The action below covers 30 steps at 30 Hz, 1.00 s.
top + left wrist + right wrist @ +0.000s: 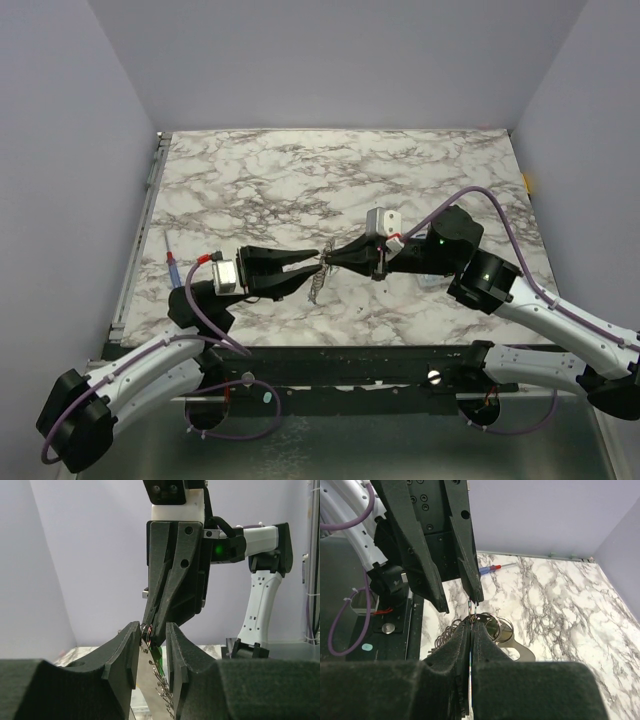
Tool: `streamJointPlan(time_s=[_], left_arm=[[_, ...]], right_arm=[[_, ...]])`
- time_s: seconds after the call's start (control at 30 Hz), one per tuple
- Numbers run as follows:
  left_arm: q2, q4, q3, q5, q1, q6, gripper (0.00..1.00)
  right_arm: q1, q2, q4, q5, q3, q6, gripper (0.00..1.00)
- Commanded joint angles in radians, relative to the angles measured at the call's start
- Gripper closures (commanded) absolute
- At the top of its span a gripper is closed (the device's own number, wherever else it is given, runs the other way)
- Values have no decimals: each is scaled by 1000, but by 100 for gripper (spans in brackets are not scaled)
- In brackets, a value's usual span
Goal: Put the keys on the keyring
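Observation:
Over the middle of the marble table my two grippers meet tip to tip. My right gripper is shut on a small silvery ring of the keyring. A key with a green head, a fine chain and a flat silver piece hang below it. My left gripper is open, its two fingers on either side of the right gripper's tips and the ring. Whether its left finger touches the ring I cannot tell. I see no other keys.
A thin red-and-blue screwdriver lies near the table's left edge. Purple-grey walls close the table at the back and sides. The dark mounting rail runs along the near edge.

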Motion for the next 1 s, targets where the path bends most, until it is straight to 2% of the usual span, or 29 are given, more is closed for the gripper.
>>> streamJointPlan(time_s=[0.0,0.37,0.5,0.57,0.67,0.77,0.97], left_arm=[[-50,-125,24,-6,1,93,66],[-178,-480,70,-17,1,305,66],[-213,-590,77,-46,1,387,61],[-228,-671,93,-64,1,414,56],[-215,-867,182,-90,0,458,47],[-170,-1058,272,-51,1,552,45],[-127,-1181,381,11,0,621,46]], right_arm=[[4,-22,-8,35,7,-9,99],[4,-10,-136,41,43,-69,99],[4,-18,-181,45,44,-90,99],[4,-23,-202,42,44,-96,99],[4,-20,-245,49,50,-108,99],[4,2,-311,60,75,-119,99],[4,35,-398,59,115,-141,99]])
